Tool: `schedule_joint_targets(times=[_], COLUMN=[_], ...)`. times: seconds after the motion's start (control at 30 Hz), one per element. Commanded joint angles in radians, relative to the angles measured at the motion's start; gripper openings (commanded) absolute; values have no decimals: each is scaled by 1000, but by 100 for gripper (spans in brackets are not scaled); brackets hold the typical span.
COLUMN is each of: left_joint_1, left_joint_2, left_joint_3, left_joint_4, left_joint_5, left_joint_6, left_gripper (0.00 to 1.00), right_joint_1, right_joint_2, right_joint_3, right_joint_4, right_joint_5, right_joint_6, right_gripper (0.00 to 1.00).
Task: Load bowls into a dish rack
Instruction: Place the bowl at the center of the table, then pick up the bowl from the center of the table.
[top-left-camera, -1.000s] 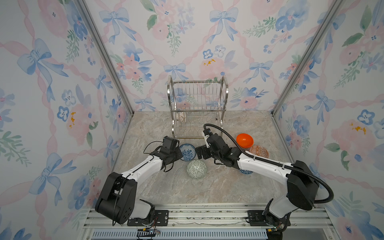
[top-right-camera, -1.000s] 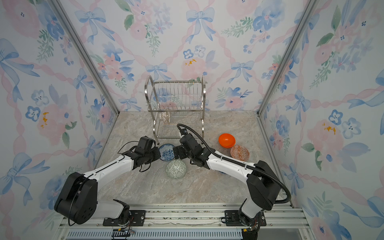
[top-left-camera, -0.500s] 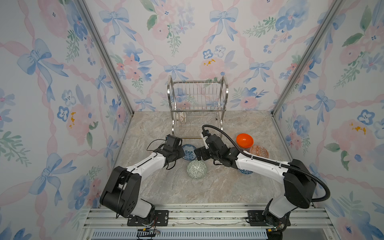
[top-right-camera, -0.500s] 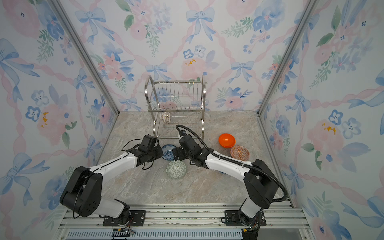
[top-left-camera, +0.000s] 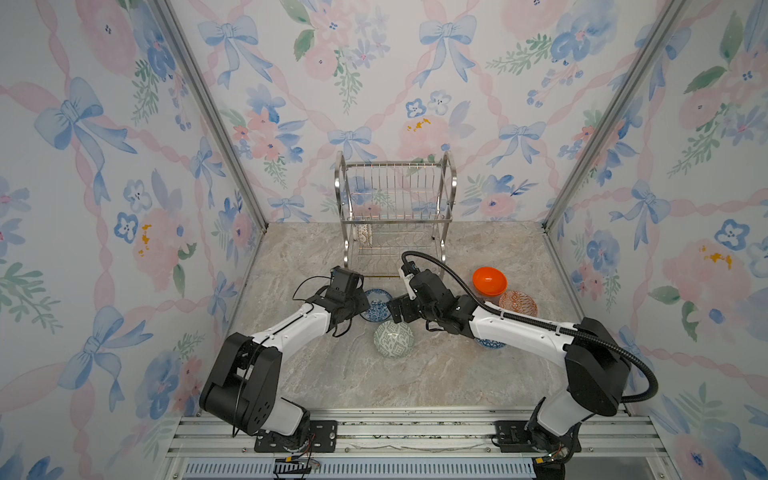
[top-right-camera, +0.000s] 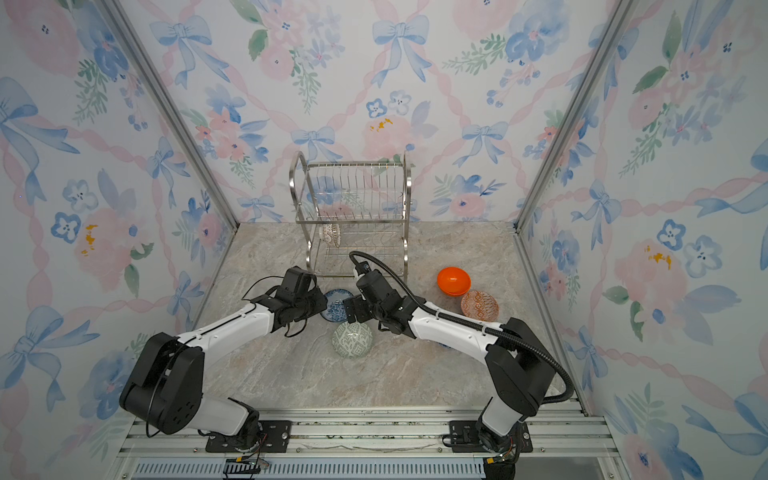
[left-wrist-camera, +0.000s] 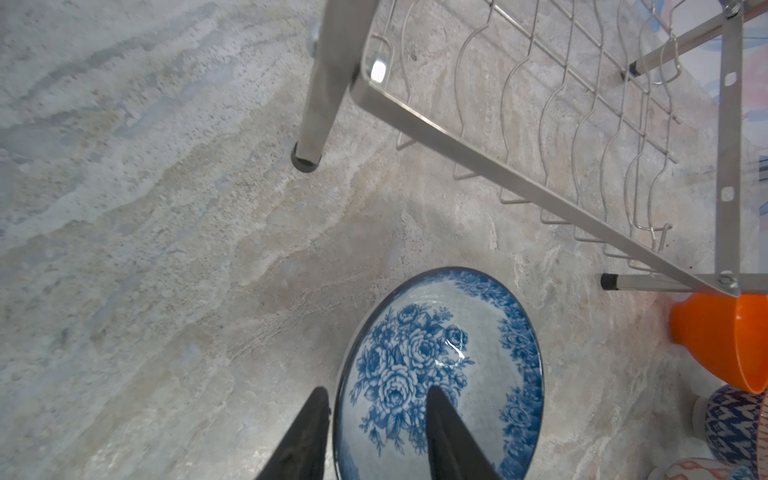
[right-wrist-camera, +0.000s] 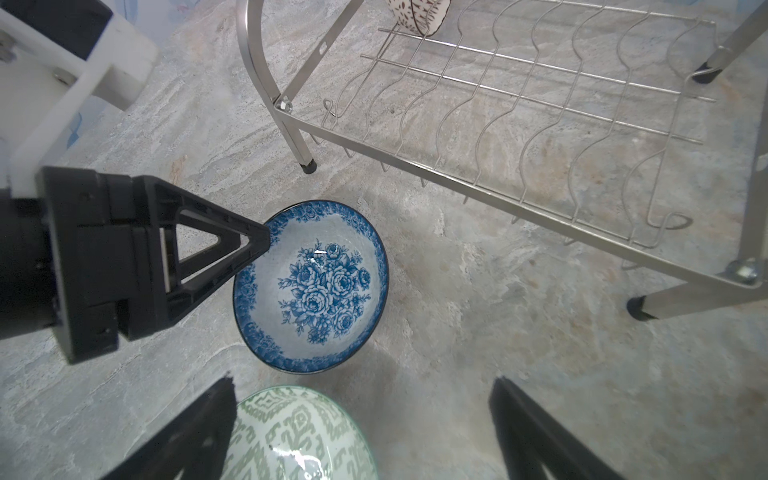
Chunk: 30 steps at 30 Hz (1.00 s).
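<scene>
Dish rack (top-left-camera: 395, 195), two-tier, shiny stainless-steel wire, arched tube sides, four legs: stands at the back of the beige marbled tabletop (top-left-camera: 374, 382).

White bowl with dark lattice (top-left-camera: 365, 235): already loaded, standing on edge in the lower tier, toward the left arm's side; visible in both top views.

Blue floral bowl (left-wrist-camera: 440, 357): upright on the tabletop just in front of the rack, between the two arms.

Left gripper (left-wrist-camera: 376, 390): jaws partly parted, straddling that bowl's rim, one finger (left-wrist-camera: 307, 436) outside and one inside; not pinched onto it.

Green-grey patterned bowl (top-left-camera: 393, 338): upright, just beside the floral one, on the robot's side of it.

Right gripper (right-wrist-camera: 361, 380): jaws spread wide, empty, poised over the green-grey bowl's far rim.

Glossy orange bowl (top-left-camera: 489, 281) and red-orange patterned bowl (top-left-camera: 517, 303): side by side near the rack's front leg on the right arm's side.

Blue bowl with white triangles (left-wrist-camera: 727, 415): mostly hidden beneath the right arm in the top views.
</scene>
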<state>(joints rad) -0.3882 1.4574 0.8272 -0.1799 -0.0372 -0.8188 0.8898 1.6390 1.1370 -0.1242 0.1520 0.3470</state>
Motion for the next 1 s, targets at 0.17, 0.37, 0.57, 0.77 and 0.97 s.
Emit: schedule_joint_targets(times=[0.17,0.37,0.57,0.77,0.97], left_joint_1=[120,207,297,360,386], left_joint_2=[-115,-197,-224,-256,-264], left_joint_3=[-35,-82,-169,-236,-261], left_joint_4=[16,25,71,108,120], left_joint_5=[73,153,271,328,348], left_joint_6=[27,21,-5,-20,-15], left_gripper=[69,97,98,97,97], right_joint_1=[64,122,166,178,182], right_joint_2=[77,177,316,408,505], right_joint_3=[96,202,346,440,554], right_joint_4=[-62,-111,-203,-251,-323], right_joint_5=[29,42,73,83,99], right_joint_6=[-60,-93,-102,-106,-123], right_gripper=[97,97,99,90,80])
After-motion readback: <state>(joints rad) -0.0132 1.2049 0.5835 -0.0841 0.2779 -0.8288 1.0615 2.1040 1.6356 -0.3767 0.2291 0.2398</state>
